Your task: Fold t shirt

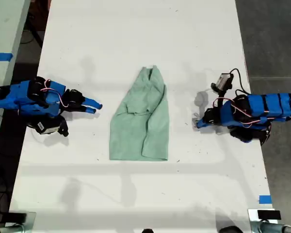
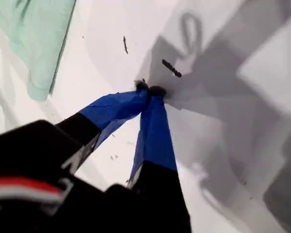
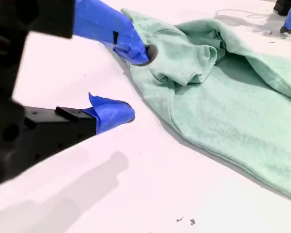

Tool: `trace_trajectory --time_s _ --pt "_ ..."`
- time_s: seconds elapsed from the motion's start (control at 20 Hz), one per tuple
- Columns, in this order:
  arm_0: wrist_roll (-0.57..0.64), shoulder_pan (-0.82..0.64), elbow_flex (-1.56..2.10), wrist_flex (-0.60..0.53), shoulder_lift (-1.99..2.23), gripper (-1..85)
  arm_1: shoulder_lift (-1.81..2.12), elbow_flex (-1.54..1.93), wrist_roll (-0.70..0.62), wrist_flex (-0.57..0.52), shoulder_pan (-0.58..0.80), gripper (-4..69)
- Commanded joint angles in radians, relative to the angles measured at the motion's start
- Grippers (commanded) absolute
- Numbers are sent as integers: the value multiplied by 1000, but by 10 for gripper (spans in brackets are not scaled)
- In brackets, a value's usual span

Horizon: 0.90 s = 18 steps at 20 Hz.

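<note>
Pale mint t shirt [image 1: 141, 119], rumpled, part-folded lengthwise, flat mid-table, narrow end up in exterior view.

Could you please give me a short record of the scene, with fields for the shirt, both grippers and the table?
t shirt: mint green, partly folded, lying mid-table, narrow end toward the exterior view's top
my first gripper: shut, empty, on the exterior view's right of the shirt
my second gripper: open, empty, on the exterior view's left of the shirt
table: white
</note>
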Motion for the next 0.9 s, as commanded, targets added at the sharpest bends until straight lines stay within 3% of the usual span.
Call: trace_trajectory --time_s 0.0,0.2,0.85 --pt "3 -9 -6 0 6 156 110 51 20 17 21 1" --pt "3 -9 -6 0 6 157 110 64 84 35 21 1" --pt "3 -9 -6 0 6 158 110 67 80 32 14 1"
